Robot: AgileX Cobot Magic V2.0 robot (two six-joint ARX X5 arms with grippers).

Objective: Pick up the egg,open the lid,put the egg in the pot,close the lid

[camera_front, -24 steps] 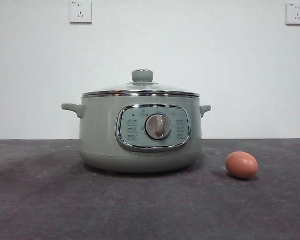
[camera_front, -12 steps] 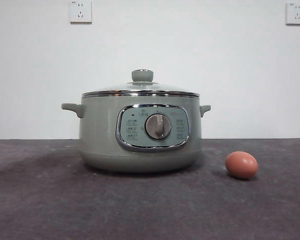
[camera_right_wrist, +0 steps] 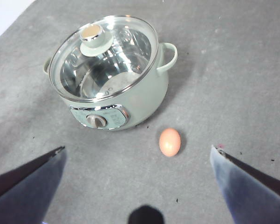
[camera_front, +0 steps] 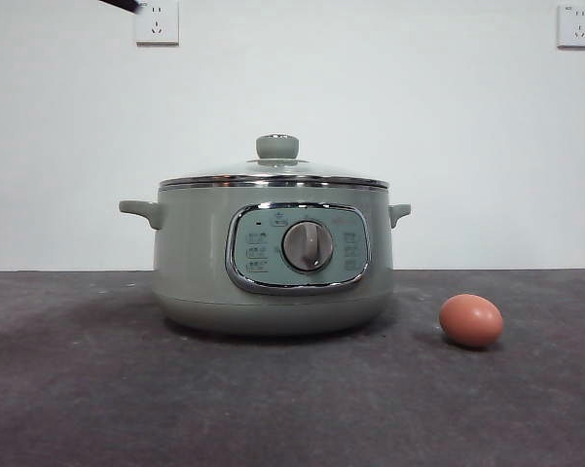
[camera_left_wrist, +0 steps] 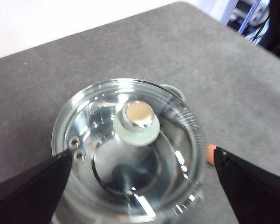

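Egg (camera_front: 471,320) lay on its side on the grey counter (camera_front: 273,409), just beside the pot (camera_front: 273,258) on the dial's side, not touching it and untouched by me. Above it my right gripper (camera_right_wrist: 140,154) hung well apart, jaws spread wide with nothing between them. The pot stood upright, its glass lid (camera_front: 273,175) seated on the rim, green knob (camera_left_wrist: 135,122) on top. My left gripper (camera_left_wrist: 140,161) was still approaching that lid from high up on the left, jaws wide, empty. Two sockets (camera_front: 157,21) sat on the white wall behind.
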